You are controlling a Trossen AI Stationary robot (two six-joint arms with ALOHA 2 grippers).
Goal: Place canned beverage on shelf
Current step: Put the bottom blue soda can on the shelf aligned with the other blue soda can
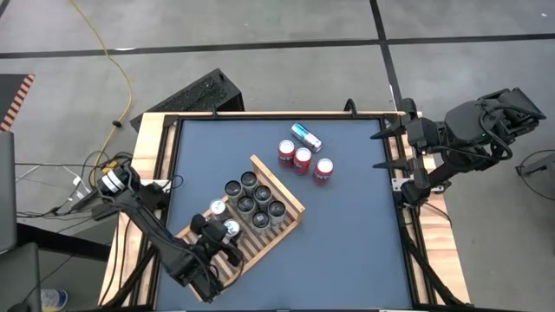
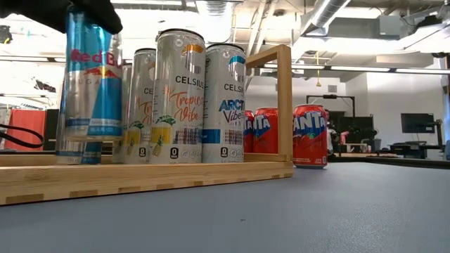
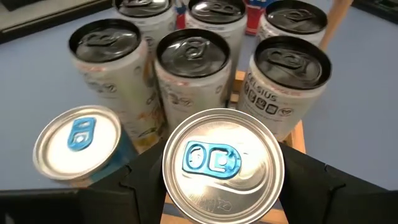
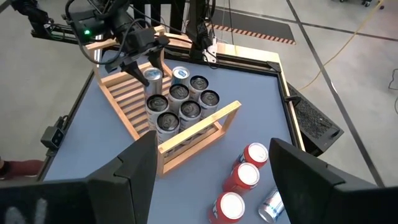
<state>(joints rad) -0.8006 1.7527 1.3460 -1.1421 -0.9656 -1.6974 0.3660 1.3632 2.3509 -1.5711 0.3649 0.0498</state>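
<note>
The shelf (image 1: 279,224) is a light wooden slatted rack lying aslant on the blue table. Several tall dark-topped cans (image 1: 256,201) stand on its slats. One silver-topped can with a blue tab (image 3: 78,140) stands beside them. My left gripper (image 1: 225,236) is at the shelf's near-left part, shut on a second blue-and-silver can (image 3: 221,163), (image 2: 93,77). My right gripper (image 4: 211,168) hangs open, high off the table's right edge (image 1: 507,113), with nothing between its fingers. My left gripper pinches the blue-and-silver can just under its top rim (image 3: 166,171), one finger (image 3: 140,183) on each of two opposite sides. It comes slanting down from the table's near-left side. The can stays upright, top up. Its lower end is just above the shelf's rail (image 2: 105,172).
Three red cans (image 1: 303,160) stand on the table beyond the shelf's far end. A blue-and-silver can (image 1: 306,137) lies on its side behind them. The shelf's raised wooden frame (image 2: 283,98) stands at its far end. Bare blue table lies at the right and the near side.
</note>
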